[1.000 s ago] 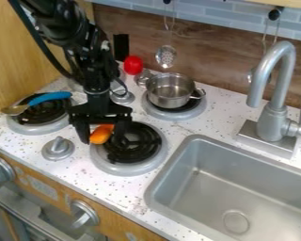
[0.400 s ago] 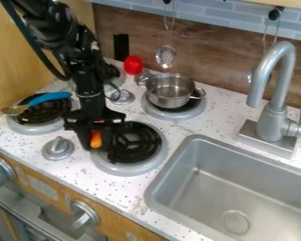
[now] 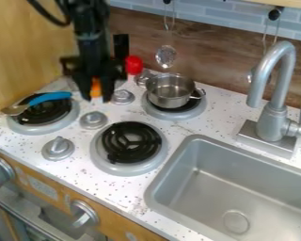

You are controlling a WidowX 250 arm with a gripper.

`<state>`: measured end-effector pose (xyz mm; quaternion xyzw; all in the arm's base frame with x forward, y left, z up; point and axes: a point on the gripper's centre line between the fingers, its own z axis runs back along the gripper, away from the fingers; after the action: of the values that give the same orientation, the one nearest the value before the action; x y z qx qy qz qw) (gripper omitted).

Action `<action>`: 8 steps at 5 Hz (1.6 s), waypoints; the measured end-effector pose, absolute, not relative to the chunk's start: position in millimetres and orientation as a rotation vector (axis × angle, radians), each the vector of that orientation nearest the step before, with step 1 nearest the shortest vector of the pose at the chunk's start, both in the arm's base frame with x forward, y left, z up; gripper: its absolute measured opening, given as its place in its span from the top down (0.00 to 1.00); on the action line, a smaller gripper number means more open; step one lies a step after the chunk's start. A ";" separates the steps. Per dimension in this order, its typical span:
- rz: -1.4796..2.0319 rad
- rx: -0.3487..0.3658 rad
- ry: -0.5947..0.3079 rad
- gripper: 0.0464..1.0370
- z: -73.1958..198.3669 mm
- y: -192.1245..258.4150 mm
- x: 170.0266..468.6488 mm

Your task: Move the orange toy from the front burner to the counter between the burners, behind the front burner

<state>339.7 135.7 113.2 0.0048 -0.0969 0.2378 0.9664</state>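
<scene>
The gripper hangs at the upper left, above the back-left part of the stove. It is shut on an orange object, of which a small part shows between its fingers. To the left and lower, a spatula with a blue handle lies across the left burner. On the back-right burner stands a silver pot, right of the gripper. A red object is just right of the gripper, near the back wall.
The front burner has bare black coils. Several silver knobs stand on the counter, one at its front left. A sink and faucet take up the right side. A slotted ladle hangs at the back.
The gripper first closed around the orange object at the front burner's left edge. It has since risen and moved toward the back with that object, uncovering the burner and a knob.
</scene>
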 end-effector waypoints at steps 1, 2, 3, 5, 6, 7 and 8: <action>0.463 0.023 -0.293 0.54 143.3 134.7 369.6; 0.452 0.039 -0.290 0.54 122.4 133.1 396.7; 0.443 0.061 -0.269 0.54 97.4 132.0 410.7; 0.450 0.079 -0.215 0.54 64.1 142.4 411.8; 0.447 0.067 -0.218 0.54 63.8 142.6 412.4; 0.419 0.067 -0.200 0.54 59.7 145.6 410.5; 0.392 0.064 -0.171 0.54 46.3 140.5 402.0</action>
<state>402.0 140.5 46.3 0.0319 -0.0850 0.1944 0.9767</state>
